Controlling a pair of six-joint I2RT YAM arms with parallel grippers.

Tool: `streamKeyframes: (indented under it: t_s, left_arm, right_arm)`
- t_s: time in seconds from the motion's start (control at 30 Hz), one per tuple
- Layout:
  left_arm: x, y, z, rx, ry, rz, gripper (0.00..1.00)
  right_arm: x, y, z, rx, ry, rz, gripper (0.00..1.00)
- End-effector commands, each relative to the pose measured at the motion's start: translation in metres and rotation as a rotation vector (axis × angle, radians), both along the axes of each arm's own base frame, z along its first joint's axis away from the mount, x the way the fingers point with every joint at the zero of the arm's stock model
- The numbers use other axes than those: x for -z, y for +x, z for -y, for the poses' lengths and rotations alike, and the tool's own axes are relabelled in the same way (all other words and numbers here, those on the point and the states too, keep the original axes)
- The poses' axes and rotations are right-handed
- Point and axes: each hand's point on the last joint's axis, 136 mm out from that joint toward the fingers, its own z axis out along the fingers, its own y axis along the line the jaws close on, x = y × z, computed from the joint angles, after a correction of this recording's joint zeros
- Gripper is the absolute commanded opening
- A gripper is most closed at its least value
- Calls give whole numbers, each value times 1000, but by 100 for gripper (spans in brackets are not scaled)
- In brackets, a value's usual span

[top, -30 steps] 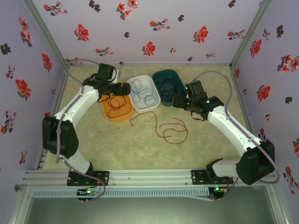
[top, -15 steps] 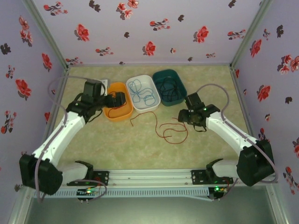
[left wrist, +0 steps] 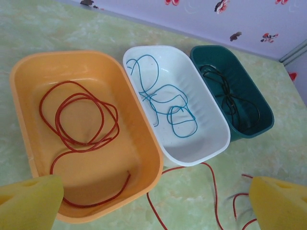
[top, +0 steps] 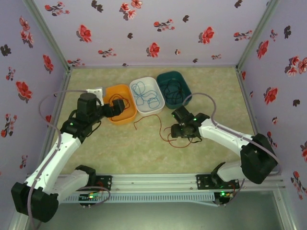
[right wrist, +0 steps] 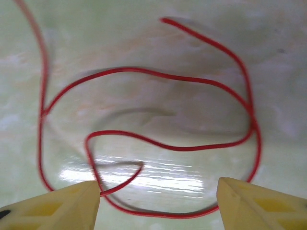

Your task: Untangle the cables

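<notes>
My loose red cable (right wrist: 182, 148) lies curled sideways on the pale green counter (top: 144, 158), near the white tray (left wrist: 206, 143). My right hand (right wrist: 158, 191) gapes over it. My left hand (left wrist: 156, 196) is wide apart, empty.

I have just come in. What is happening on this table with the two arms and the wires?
This is a cable-sorting job, partly done. A red cable lies in the orange tray, a blue cable in the white tray, a black cable in the green tray. A second red cable lies loose on the table; the right gripper hangs open over it, holding nothing. The left gripper, open and empty, is by the orange tray.
</notes>
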Motion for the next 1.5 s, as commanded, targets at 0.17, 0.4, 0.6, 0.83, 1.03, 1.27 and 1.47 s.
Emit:
streamKeyframes:
  t_s: [0.17,0.4,0.6,0.83,1.03,1.27,1.47]
  left_arm:
    - [-10,2,-13,-80,-3,61,100]
    - [-6,-2,-26,-138,28,48,100]
    - [-1,-5,-35,-176,42,46,100]
    - [-2,-5,-39,-193,49,50,100]
    - [0,-6,-41,-199,51,48,100]
    - [2,-4,-42,-204,52,42,100]
    - [3,-4,-42,-206,50,37,100]
  right_arm:
    - [-14,0,-45,-265,-90,34,66]
    - [-1,-5,-68,-399,-199,-6,66]
    - [17,-5,-74,-467,-287,-58,63]
    - [33,-3,-71,-482,-354,-88,62]
    - [43,-3,-71,-493,-380,-112,61]
    - [47,-1,-67,-505,-407,-111,57]
    - [52,0,-68,-523,-418,-117,52]
